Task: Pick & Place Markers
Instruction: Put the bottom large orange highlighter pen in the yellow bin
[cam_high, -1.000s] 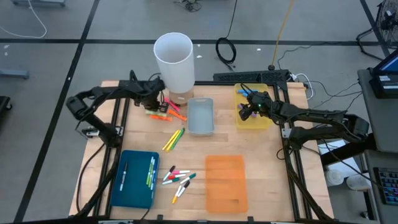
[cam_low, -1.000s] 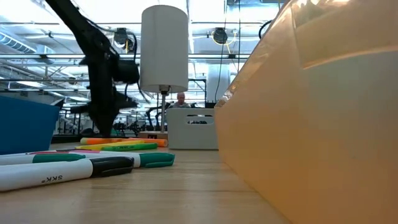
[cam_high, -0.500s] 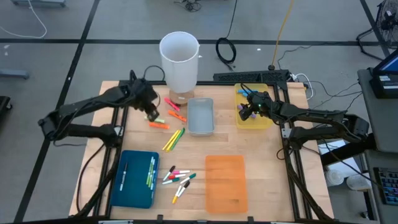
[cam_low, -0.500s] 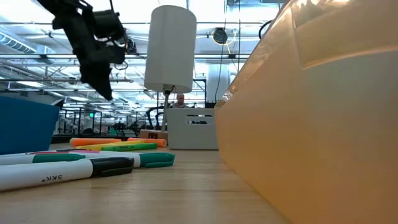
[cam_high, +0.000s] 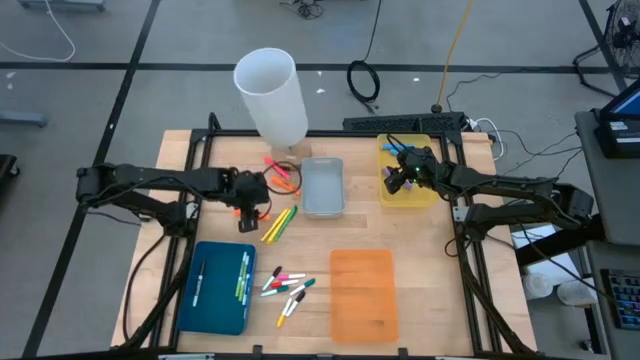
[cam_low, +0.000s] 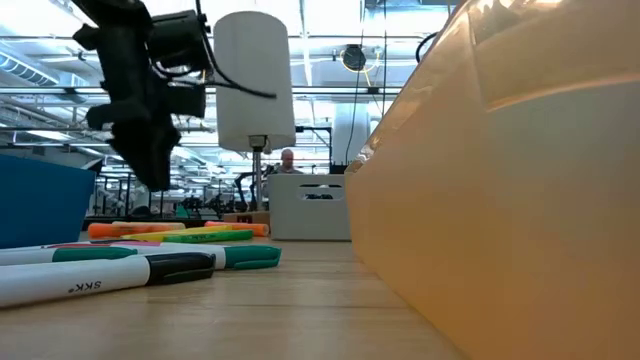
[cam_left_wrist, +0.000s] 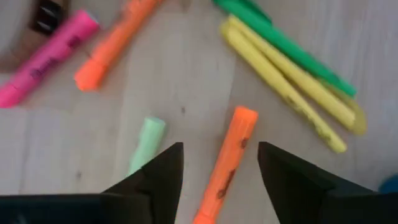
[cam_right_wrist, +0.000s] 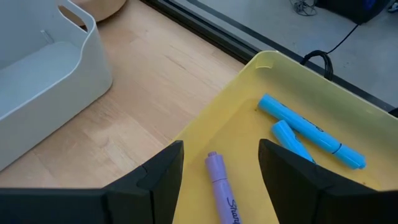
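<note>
Orange marker (cam_left_wrist: 226, 165) lying flat on wooden table (cam_high: 430, 280), framed between open jaws of left gripper (cam_high: 247, 206), not gripped. Pale green marker (cam_left_wrist: 144, 145) just beside it. 2 yellow markers (cam_left_wrist: 287, 87) and green marker (cam_left_wrist: 287, 47) near, side by side; pink marker (cam_left_wrist: 48, 58) and second orange marker (cam_left_wrist: 113, 43) farther off, near white cylinder (cam_high: 272, 96). Left gripper low over table, between blue tray (cam_high: 215, 289) and grey bin (cam_high: 322, 187). More markers (cam_high: 285, 285) in loose cluster between blue tray and orange tray (cam_high: 364, 294). Right gripper (cam_high: 398, 178) over yellow tray (cam_right_wrist: 323, 112), jaws open, holding nothing; 2 blue markers (cam_right_wrist: 311, 132) and purple marker (cam_right_wrist: 222, 186) inside tray.
</note>
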